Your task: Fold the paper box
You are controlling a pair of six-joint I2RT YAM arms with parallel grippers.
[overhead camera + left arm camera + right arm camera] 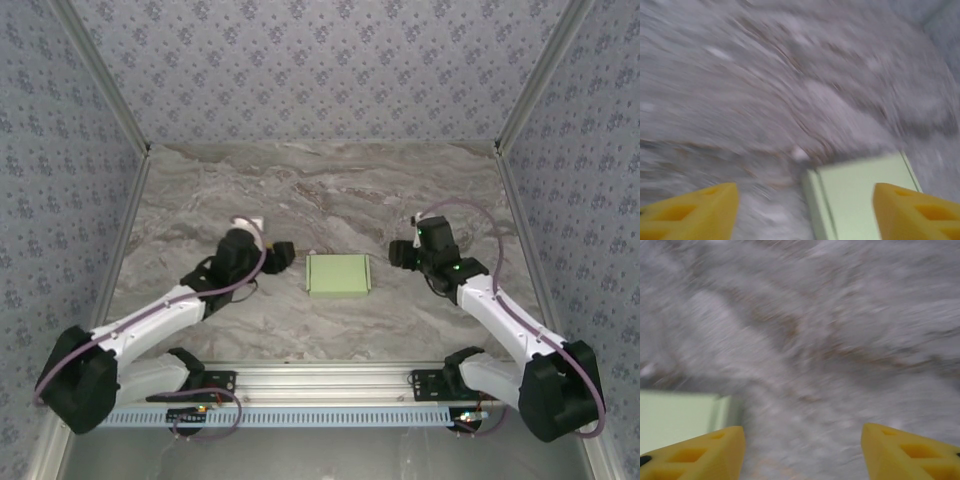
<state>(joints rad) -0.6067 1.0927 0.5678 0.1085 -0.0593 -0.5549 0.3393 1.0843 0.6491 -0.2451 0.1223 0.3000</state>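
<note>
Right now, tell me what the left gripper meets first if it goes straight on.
Probably the paper box, lying just ahead of the left gripper; blur leaves depth unclear.

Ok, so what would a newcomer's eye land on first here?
The pale green box sits in the middle of the marbled table. The left gripper and right gripper flank it, both open and clear of it, their yellow fingers spread wide.
</note>
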